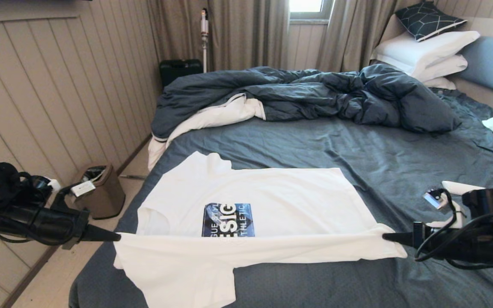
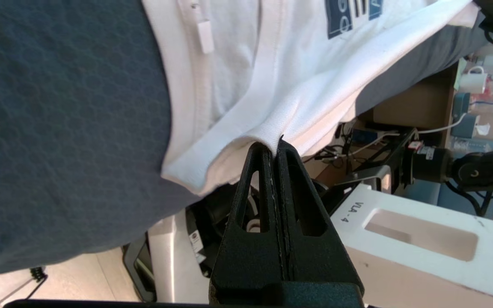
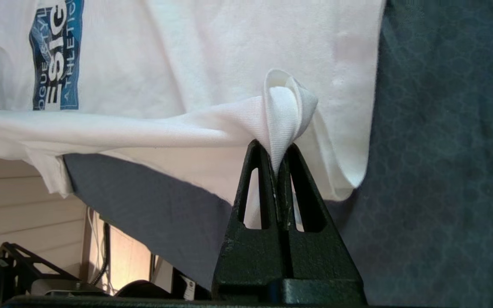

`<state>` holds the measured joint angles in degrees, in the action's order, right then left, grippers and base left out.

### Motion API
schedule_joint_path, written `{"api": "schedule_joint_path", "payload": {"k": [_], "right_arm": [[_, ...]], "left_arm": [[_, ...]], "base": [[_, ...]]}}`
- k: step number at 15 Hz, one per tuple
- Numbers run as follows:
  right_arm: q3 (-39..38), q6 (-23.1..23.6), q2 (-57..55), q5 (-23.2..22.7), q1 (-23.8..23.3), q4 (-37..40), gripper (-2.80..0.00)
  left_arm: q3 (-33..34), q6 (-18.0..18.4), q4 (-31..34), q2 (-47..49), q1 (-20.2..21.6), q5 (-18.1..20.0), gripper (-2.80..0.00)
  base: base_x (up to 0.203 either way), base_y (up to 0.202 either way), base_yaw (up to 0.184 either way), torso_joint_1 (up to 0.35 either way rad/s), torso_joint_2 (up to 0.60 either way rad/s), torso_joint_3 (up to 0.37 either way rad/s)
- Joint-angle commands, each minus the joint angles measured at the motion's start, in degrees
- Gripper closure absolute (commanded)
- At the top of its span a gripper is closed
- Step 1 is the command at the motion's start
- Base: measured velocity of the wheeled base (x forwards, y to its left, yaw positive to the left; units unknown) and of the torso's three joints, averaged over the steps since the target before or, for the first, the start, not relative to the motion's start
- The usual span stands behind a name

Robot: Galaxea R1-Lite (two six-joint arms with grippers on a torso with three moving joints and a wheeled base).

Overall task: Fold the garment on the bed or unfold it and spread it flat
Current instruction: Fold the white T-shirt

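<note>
Because both grippers pinch the cloth tight, the left gripper point(image 1: 116, 236) at lower left and the right gripper point(image 1: 385, 236) at lower right hold one edge of the white T-shirt point(image 1: 272, 192) stretched between them (likely to lay a neat fold). It lies low in the frame on the bed point(image 1: 400, 162).
</note>
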<state>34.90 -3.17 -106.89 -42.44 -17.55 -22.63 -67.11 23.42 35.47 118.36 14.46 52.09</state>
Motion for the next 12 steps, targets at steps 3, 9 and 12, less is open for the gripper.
{"api": "schedule_joint_path", "payload": {"k": [3, 9, 12], "right_arm": [[3.59, -0.17, -4.38, 1.57, 1.99, -0.05, 0.00], [6.93, -0.17, -6.67, 2.54, 2.43, 0.13, 0.00], [8.03, -0.23, -7.07, 3.74, 2.98, 0.13, 0.00]], "left_arm": [[-4.14, -0.87, 0.46, 4.23, -0.72, 0.20, 0.00], [-9.18, -2.85, 0.56, 7.76, -1.98, 0.03, 0.00], [-9.80, -3.20, 0.40, 8.73, -1.98, -0.15, 0.00]], "base": [[0.000, 0.000, 0.000, 0.000, 0.00, 0.000], [0.000, 0.000, 0.000, 0.000, 0.00, 0.000], [0.000, 0.000, 0.000, 0.000, 0.00, 0.000]]}}
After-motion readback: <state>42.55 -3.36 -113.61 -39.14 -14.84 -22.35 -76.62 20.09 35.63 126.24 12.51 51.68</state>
